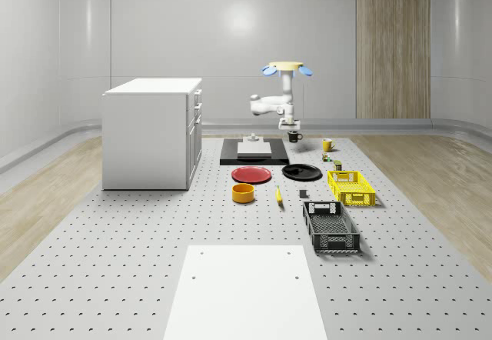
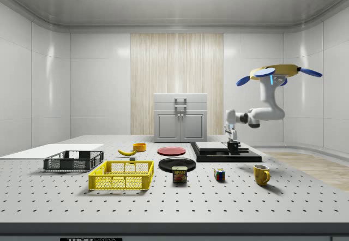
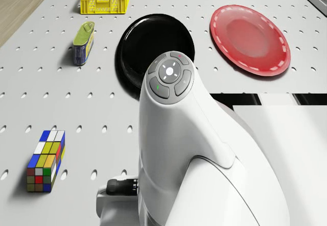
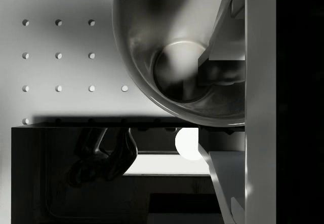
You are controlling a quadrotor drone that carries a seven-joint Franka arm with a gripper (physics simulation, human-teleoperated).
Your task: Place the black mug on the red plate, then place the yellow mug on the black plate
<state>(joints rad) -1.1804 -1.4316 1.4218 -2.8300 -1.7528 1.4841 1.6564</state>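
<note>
**Black mug gripped above the table, beside the black base slab**

Perforated grey table [image 1: 115,263] spanning a pale-walled room, with the black plate [image 1: 302,172] taken as landmark. Nearest the whole-scene camera lies a white sheet [image 1: 244,294]; next, a black crate [image 1: 331,227] and a yellow crate [image 1: 351,188], both nearer than the black plate. Just beside that plate, toward the whole-scene view's left, sits the red plate [image 1: 251,175], with an orange bowl [image 1: 243,193] in front of it. Beyond the black plate and to its right in that view stands the yellow mug [image 1: 327,145], upright on the table, apart from both plates. Directly behind the plates is a black base slab [image 1: 254,152] carrying a white block. The drone [image 1: 286,68] hovers above the slab's far right corner, well behind the black plate. Its arm hangs down to the gripper [image 1: 291,129], whose jaws are closed on the rim of the black mug [image 1: 294,136]; in the wrist view one finger [image 4: 223,36] lies inside the mug's mouth. Mug held clear of the table. A white cabinet [image 1: 152,132] stands far to the left of the plates.
</note>
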